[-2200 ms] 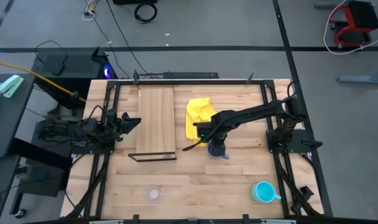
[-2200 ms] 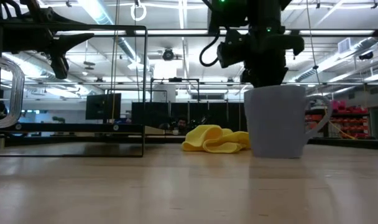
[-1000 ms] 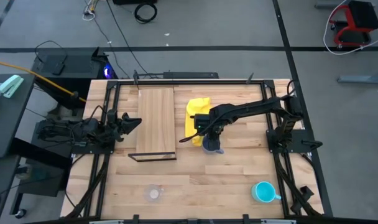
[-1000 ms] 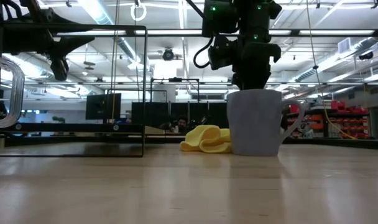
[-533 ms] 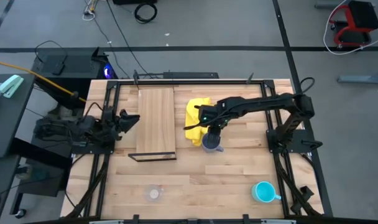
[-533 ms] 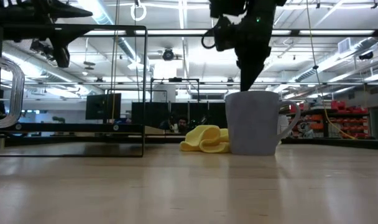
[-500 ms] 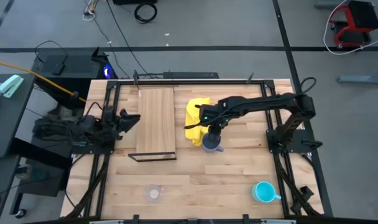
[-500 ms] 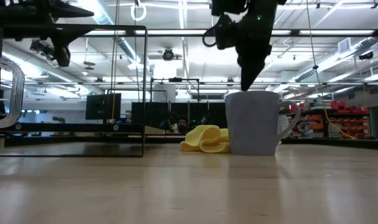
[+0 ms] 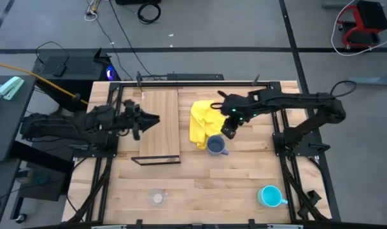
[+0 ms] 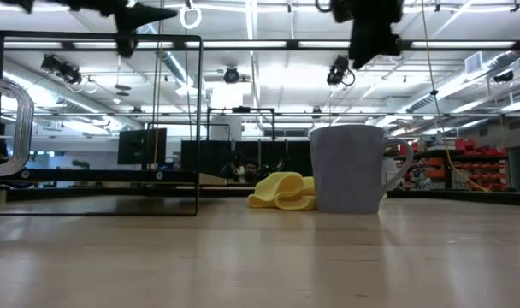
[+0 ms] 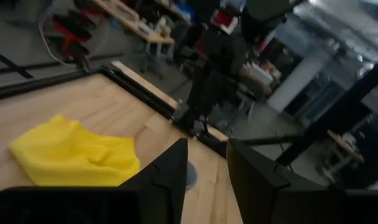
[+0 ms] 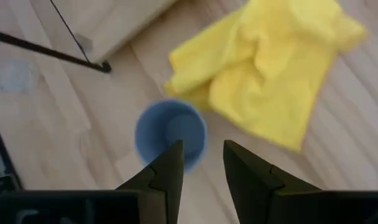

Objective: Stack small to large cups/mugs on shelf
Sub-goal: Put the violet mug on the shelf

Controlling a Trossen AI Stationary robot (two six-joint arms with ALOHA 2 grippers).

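right tool [image 9: 227, 131] open, above grey-blue mug [image 9: 215, 145] by cloth [image 9: 202, 121]

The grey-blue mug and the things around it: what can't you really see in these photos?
- Grey-blue mug: in the right wrist view, that arm's dark fingers cover its near rim.
- Glass cup: a faint blur from above.
- Yellow cloth: the mug hides part of it in the low view.

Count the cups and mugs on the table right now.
3: grey-blue mug beside the yellow cloth, turquoise mug at the near right corner, clear glass cup near left. None on the shelf.
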